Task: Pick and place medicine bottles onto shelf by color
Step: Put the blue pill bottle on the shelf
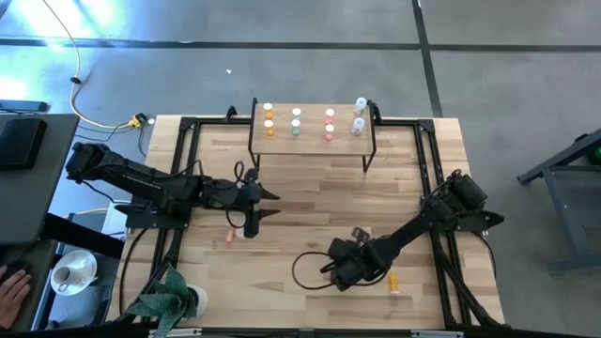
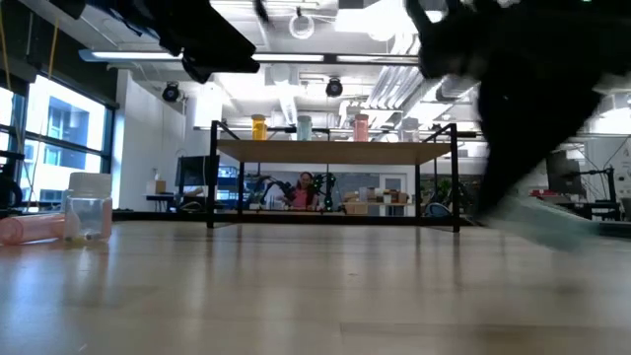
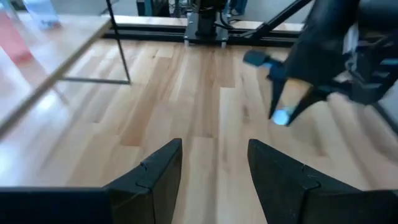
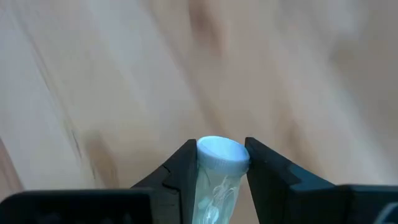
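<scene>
My right gripper (image 1: pixel 331 270) is low over the table's near middle, shut on a clear medicine bottle (image 4: pixel 214 194) with a white cap (image 4: pixel 220 151). The bottle also shows in the left wrist view (image 3: pixel 281 116). My left gripper (image 1: pixel 269 202) is open and empty over the table's left middle. The shelf (image 1: pixel 312 141) stands at the far edge. On it are orange (image 1: pixel 269 118), green (image 1: pixel 296 121), pink (image 1: pixel 330 123) and clear (image 1: pixel 359 117) bottles. A pink bottle (image 2: pixel 30 229) lies on the table beside an upright clear one (image 2: pixel 89 207). An orange bottle (image 1: pixel 392 280) lies near the front right. My right gripper pinches the clear bottle's sides just below the white cap (image 4: pixel 214 171) between its two fingers (image 4: pixel 180 168). The bottle lies along the fingers, its cap end level with the fingertips and its body running back between them. The fingers slant down toward the table. Whether the cap touches the table I cannot tell.
A black metal frame (image 1: pixel 184 169) runs along the table's left, far and right sides. A small potted plant (image 1: pixel 174 299) stands at the near left corner. A small object (image 1: pixel 362 232) lies by the right arm. Bare wood lies between the arms and the shelf.
</scene>
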Robot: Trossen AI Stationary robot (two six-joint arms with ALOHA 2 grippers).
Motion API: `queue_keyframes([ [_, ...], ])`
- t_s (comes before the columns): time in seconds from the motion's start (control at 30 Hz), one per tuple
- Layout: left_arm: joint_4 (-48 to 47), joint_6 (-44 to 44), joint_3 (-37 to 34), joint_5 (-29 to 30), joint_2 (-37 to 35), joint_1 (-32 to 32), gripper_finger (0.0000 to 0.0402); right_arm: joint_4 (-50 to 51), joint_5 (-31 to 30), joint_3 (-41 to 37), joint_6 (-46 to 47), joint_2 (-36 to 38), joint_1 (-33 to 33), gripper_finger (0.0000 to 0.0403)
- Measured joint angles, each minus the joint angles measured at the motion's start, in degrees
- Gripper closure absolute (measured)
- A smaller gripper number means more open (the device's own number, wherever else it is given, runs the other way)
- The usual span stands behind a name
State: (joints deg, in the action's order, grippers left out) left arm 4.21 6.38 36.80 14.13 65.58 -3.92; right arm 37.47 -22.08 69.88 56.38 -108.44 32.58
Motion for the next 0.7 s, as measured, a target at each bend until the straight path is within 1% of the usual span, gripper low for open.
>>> queue_keyframes([
  [0.07, -0.07, -2.43, 0.00, -0.02, 0.00, 0.92, 0.0229, -1.38, -6.99, 1.91, -4.76, 0.02, -0.13, 0.0299],
  [0.17, -0.07, -3.18, 0.00, -0.28, 0.00, 2.02, 0.0229, -1.46, -17.24, 6.03, -11.69, 0.02, -0.06, 0.0298],
  [0.27, -0.09, -3.16, 0.00, -3.75, 0.00, 3.12, 0.0229, -1.87, -25.16, 10.14, -17.93, 0.07, -0.09, 0.0298],
  [0.37, -0.07, -3.14, 0.01, -7.89, 0.00, 3.60, 0.0229, -3.23, -31.11, 13.76, -23.90, 0.07, -0.09, 0.0298],
  [0.47, 0.27, -3.11, 0.02, -9.65, 0.00, 3.39, 0.0229, -4.70, -35.22, 16.59, -29.69, 0.09, -0.35, 0.0297],
  [0.53, 0.72, -3.08, 0.02, -9.68, 0.00, 3.14, 0.0229, -6.25, -36.05, 18.42, -34.04, 0.09, -0.75, 0.0297],
  [0.63, 2.13, -2.96, 0.00, -10.08, 0.18, 3.07, 0.0229, -8.44, -35.84, 20.96, -40.37, 0.09, -1.48, 0.0297],
  [0.7, 3.27, -2.55, 0.02, -12.31, 0.24, 3.10, 0.0229, -9.06, -34.28, 22.94, -44.53, 0.09, -1.94, 0.0297],
])
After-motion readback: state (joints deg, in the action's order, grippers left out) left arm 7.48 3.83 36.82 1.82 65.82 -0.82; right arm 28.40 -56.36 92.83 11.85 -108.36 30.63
